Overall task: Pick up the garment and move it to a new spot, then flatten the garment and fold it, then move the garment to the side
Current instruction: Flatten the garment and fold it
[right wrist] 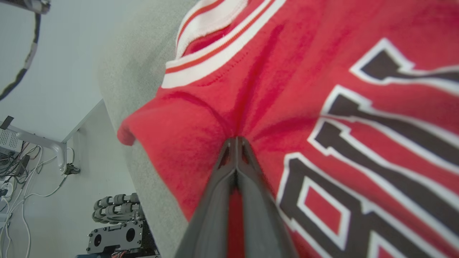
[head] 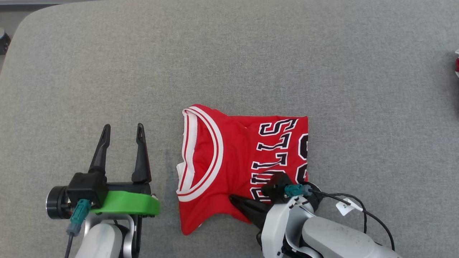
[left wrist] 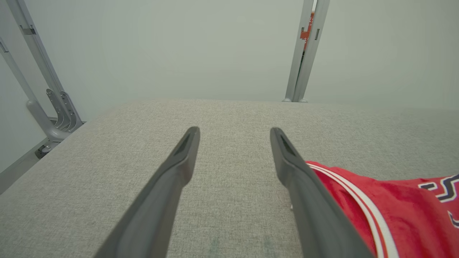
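One red jersey (head: 229, 157), folded roughly square, with white-striped trim and black lettering, lies on the grey desk (head: 251, 53) just 6 o'clock of centre. Left claw (head: 123, 127), clear at its 9 o'clock, points to 12, spread wide. Right claw (head: 232, 197), at its 6 o'clock edge, points to 10, closed on puckered cloth. The right wrist view adds red fabric caught in that grip; the left wrist view, metal posts (left wrist: 303, 64) beyond the desk.

Red lettered jersey (head: 236, 150) folded, lying flat, slightly rumpled.
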You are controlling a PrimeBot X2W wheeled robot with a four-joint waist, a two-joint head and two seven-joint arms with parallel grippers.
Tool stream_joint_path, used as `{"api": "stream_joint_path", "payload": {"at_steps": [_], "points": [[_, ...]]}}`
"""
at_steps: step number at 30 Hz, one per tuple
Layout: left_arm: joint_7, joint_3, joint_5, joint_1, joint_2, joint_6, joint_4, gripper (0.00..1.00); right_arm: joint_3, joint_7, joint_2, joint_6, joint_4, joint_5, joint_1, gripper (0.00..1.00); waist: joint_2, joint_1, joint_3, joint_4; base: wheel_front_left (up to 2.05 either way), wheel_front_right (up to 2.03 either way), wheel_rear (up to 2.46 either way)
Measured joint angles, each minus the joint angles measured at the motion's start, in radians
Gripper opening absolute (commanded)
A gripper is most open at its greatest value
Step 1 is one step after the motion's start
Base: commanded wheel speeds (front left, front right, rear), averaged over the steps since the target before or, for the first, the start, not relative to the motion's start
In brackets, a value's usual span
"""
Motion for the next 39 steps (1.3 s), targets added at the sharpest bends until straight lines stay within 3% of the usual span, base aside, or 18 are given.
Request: {"api": "stream_joint_path", "payload": {"at_steps": [8, 17, 18, 19, 20, 27, 34, 39], "points": [[-0.001, 0.017, 0.001, 0.012, -0.003, 0.000, -0.004, 1.00, -0.017, 0.030, -0.047, 0.002, -0.041, -0.018, 0.030, 0.00, 0.0000, 0.0000, -0.013, -0.014, 0.00, 0.00, 0.00], [-0.001, 0.029, 0.003, 0.029, 0.001, -0.001, 0.000, 1.00, -0.119, 0.068, -0.130, 0.001, -0.196, -0.030, 0.140, 0.00, 0.0000, 0.0000, -0.040, -0.049, 0.00, 0.00, 0.00], [-0.001, 0.031, 0.003, 0.032, 0.002, -0.001, 0.000, 1.00, -0.144, 0.048, -0.134, 0.001, -0.222, -0.032, 0.152, 0.09, 0.0000, 0.0000, -0.044, -0.053, 0.00, 0.00, 0.00], [-0.001, 0.030, 0.003, 0.035, 0.004, -0.001, 0.001, 1.00, -0.178, 0.026, -0.137, 0.001, -0.253, -0.032, 0.161, 0.84, 0.0000, 0.0000, -0.049, -0.057, 0.00, 0.00, 0.00], [-0.001, 0.032, 0.003, 0.037, 0.006, -0.001, 0.000, 1.00, -0.211, 0.005, -0.140, 0.001, -0.281, -0.041, 0.168, 1.00, 0.0000, 0.0000, -0.054, -0.061, 0.00, 0.00, 0.00], [0.006, 0.037, 0.006, 0.062, 0.026, 0.008, -0.006, 1.00, -0.547, -0.119, -0.107, 0.001, -0.396, -0.179, 0.270, 1.00, 0.0000, 0.0000, -0.092, -0.088, 0.00, 0.00, 0.00], [0.020, 0.037, 0.006, 0.097, 0.050, 0.012, -0.016, 1.00, -0.910, -0.121, -0.015, 0.001, -0.473, -0.356, 0.400, 1.00, 0.0000, 0.0000, -0.136, -0.112, 0.00, 0.00, 0.00], [0.027, 0.035, 0.006, 0.125, 0.062, 0.015, -0.018, 1.00, -1.077, -0.085, 0.035, 0.001, -0.533, -0.454, 0.492, 1.00, 0.0000, 0.0000, -0.172, -0.127, 0.00, 0.00, 0.00]]}}
